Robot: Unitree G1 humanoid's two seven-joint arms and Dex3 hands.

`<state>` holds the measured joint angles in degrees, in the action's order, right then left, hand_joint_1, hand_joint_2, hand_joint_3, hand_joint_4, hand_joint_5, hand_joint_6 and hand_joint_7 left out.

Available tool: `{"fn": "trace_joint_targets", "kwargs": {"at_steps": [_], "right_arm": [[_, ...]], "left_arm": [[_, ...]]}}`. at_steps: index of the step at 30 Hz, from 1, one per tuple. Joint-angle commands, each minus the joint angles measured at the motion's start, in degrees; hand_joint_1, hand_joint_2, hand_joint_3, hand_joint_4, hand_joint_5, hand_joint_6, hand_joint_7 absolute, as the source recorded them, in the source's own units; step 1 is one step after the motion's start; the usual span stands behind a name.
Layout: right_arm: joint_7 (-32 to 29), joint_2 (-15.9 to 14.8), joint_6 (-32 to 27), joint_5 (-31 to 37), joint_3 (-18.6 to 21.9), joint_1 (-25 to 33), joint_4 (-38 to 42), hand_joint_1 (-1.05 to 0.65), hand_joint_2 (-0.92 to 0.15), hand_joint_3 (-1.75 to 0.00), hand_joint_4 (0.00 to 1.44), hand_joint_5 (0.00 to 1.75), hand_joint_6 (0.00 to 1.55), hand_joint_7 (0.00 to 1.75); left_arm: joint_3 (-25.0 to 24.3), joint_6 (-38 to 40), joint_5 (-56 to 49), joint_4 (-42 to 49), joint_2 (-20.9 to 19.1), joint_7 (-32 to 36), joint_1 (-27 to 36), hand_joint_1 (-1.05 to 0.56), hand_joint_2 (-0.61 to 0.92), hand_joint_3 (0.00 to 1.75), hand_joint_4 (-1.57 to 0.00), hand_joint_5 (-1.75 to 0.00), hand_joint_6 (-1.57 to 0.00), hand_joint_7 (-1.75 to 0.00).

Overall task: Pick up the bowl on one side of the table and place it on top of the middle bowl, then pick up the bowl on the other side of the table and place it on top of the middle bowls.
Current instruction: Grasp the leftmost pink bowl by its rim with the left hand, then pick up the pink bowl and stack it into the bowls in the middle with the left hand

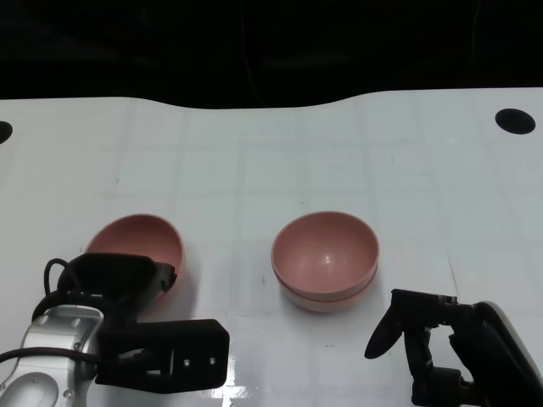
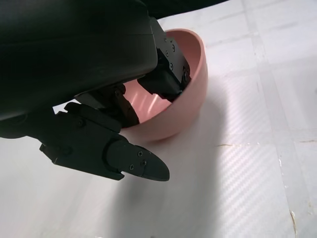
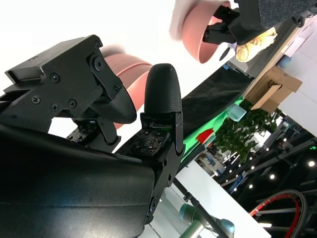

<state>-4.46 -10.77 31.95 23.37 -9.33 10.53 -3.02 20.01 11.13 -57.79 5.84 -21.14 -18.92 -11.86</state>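
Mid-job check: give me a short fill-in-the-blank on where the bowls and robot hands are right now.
1. The middle stack holds ___ bowls.
2. The left bowl is gripped at its rim by the ___ robot hand.
3. The right robot hand holds ___.
4. All the bowls are ___ in colour.

Missing words: two; left; nothing; pink

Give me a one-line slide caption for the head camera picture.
Left hand grips the tilted pink bowl; two stacked pink bowls wait mid-table; right hand closed nearby.
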Motion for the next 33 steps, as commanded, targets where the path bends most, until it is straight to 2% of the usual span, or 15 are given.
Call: {"fn": "trace_joint_targets", "kwargs": {"at_steps": [1,4,6,8,9,10,11,12,14,19,21,27,28,30,33], "right_arm": [[0.2,-0.8,0.4,-0.1,0.3,0.0,-0.2,-0.01,-0.17,-1.54,0.89,1.74,0.89,1.26],[0.3,-0.8,0.2,-0.1,0.3,0.1,-0.3,-0.02,-0.17,-1.54,0.89,1.74,0.89,1.26],[0.4,-0.7,0.1,-0.1,0.2,0.2,-0.5,-0.02,-0.17,-1.54,0.89,1.74,0.89,1.26],[0.4,-0.7,0.2,0.0,0.2,0.3,-0.6,-0.02,-0.17,-1.54,0.89,1.74,0.89,1.26],[0.4,-0.7,0.3,0.0,0.2,0.4,-0.6,-0.02,-0.16,-1.55,0.89,1.74,0.89,1.26],[0.4,-0.8,0.4,0.0,0.2,0.4,-0.6,-0.02,-0.16,-1.55,0.89,1.74,0.89,1.26],[0.4,-0.8,0.5,0.0,0.2,0.3,-0.5,-0.01,-0.16,-1.55,0.89,1.74,0.89,1.26],[0.4,-0.8,0.5,0.2,0.2,0.3,-0.6,-0.01,-0.16,-1.55,0.89,1.74,0.89,1.26],[0.5,-0.8,0.4,0.1,0.2,0.3,-0.7,-0.01,-0.16,-1.55,0.89,1.74,0.89,1.26],[0.4,-0.8,0.4,0.5,0.2,0.3,-0.9,-0.01,-0.16,-1.55,0.89,1.75,0.89,1.26],[0.4,-0.7,0.3,0.5,0.2,0.2,-0.8,-0.01,-0.16,-1.55,0.89,1.75,0.89,1.26],[0.4,-0.7,0.4,0.4,0.1,0.0,-0.5,-0.02,-0.16,-1.55,0.89,1.75,0.89,1.26],[0.4,-0.6,0.5,0.4,0.0,-0.1,-0.2,-0.02,-0.16,-1.55,0.89,1.75,0.89,1.26],[0.5,-0.5,0.3,0.4,-0.1,-0.2,-0.2,-0.02,-0.16,-1.55,0.9,1.75,0.89,1.26],[0.4,-0.4,0.2,0.6,-0.3,-0.4,-0.1,-0.01,-0.16,-1.56,0.9,1.75,0.88,1.27]], "left_arm": [[0.0,-1.5,1.6,2.4,-1.4,3.6,-1.0,-0.31,0.92,0.22,-0.66,-1.19,-0.85,-0.06],[0.0,-2.8,3.2,3.4,-1.7,5.4,-1.2,-0.29,0.92,0.23,-0.73,-1.27,-0.99,-0.11],[-0.2,-3.6,4.0,3.6,-2.0,6.8,-1.1,-0.29,0.92,0.18,-0.79,-1.23,-1.08,-0.12],[-0.1,-4.4,3.9,3.8,-2.0,10.0,-0.8,-0.28,0.92,0.14,-0.78,-1.47,-1.16,-0.13],[-0.2,-5.2,4.0,3.7,-2.1,12.2,-0.5,-0.28,0.92,0.14,-0.77,-1.61,-1.12,-0.3],[-0.3,-6.0,4.1,3.6,-2.2,14.2,-0.3,-0.27,0.92,0.13,-0.79,-1.69,-0.89,-0.92],[-0.5,-6.8,4.3,3.5,-2.3,15.8,-0.1,-0.26,0.92,0.14,-0.81,-1.72,-0.75,-1.26],[-0.8,-7.4,4.8,3.2,-2.4,17.0,0.2,-0.25,0.92,0.18,-0.82,-1.73,-0.67,-1.46],[-1.2,-8.0,5.4,2.4,-2.7,18.2,0.4,-0.24,0.92,0.31,-0.79,-1.74,-0.59,-1.6],[-1.6,-9.4,5.3,0.4,-3.7,21.8,0.9,-0.23,0.86,0.37,-0.79,-1.75,-0.69,-1.33],[-1.8,-9.6,5.2,-0.6,-4.0,22.7,1.1,-0.23,0.86,0.38,-0.8,-1.75,-0.67,-1.39],[-2.1,-9.3,5.2,-3.6,-4.1,22.8,1.5,-0.23,0.85,0.41,-0.76,-1.75,-0.72,-1.33],[-2.2,-9.5,5.3,-4.2,-4.1,22.8,1.5,-0.25,0.85,0.35,-0.75,-1.75,-0.82,-1.01],[-2.5,-10.6,5.8,-5.4,-3.9,23.3,1.3,-0.26,0.87,0.31,-0.75,-1.75,-0.92,-0.8],[-2.6,-12.6,7.0,-6.4,-3.4,23.9,0.7,-0.23,0.84,0.38,-0.77,-1.75,-0.88,-0.99]]}}
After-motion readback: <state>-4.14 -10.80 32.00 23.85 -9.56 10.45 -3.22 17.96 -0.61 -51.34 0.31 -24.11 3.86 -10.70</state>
